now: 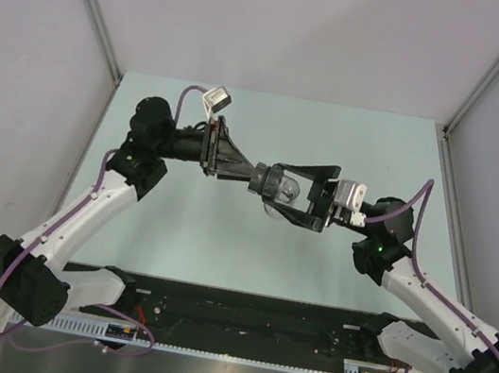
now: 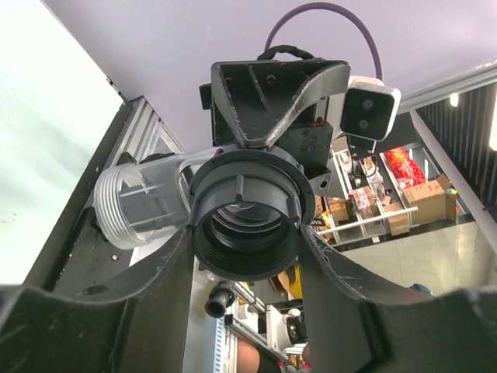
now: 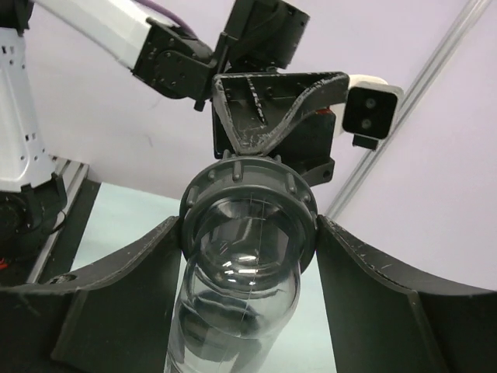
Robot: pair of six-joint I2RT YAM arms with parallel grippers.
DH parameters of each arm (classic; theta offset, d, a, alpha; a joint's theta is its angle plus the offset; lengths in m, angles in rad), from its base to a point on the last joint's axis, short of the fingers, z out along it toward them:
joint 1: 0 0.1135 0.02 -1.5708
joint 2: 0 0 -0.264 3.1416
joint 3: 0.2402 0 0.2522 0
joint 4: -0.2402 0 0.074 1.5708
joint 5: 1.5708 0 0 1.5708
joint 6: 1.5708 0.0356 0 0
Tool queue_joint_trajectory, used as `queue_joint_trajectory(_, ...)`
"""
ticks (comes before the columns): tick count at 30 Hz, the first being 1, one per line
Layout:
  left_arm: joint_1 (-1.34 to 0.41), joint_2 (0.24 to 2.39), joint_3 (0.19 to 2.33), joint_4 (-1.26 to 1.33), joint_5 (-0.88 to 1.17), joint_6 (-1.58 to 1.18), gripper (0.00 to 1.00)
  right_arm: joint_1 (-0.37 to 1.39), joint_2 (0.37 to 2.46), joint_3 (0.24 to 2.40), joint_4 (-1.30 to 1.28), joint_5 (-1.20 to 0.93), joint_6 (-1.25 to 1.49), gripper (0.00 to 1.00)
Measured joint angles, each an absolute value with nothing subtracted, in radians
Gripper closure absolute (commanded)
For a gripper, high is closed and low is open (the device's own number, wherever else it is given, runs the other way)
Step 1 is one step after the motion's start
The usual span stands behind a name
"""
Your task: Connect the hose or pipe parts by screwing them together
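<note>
**Nut and pipe held together mid-air, centre of the top view**

The left gripper (image 1: 254, 173) reaches in from the upper left, its jaws part-open and clamped on the black nut (image 1: 262, 181) from both sides. The right gripper (image 1: 276, 189) faces it from the right, its jaws closed on the black collar around the clear pipe (image 1: 287, 193). Nut and pipe touch end to end above the table (image 1: 220, 249), but I cannot tell how far the thread has caught. The pipe's ribbed end (image 2: 144, 206) sticks out at the left of the left wrist view.
</note>
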State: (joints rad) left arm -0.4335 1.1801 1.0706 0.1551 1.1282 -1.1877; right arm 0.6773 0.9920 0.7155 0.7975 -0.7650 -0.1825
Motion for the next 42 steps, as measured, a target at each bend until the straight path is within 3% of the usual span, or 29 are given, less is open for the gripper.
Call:
queue_joint_trajectory(15,-0.39,1.129,1.047,0.307,1.075,-1.258,0.99,0.618,1.216,0.715,1.238,-0.719,0.319,0.6)
queue_joint_trajectory(42,-0.379,1.129,0.994,0.312,1.028,-1.205,0.99,0.612,1.221,0.715,1.277,-0.743,0.382,0.6)
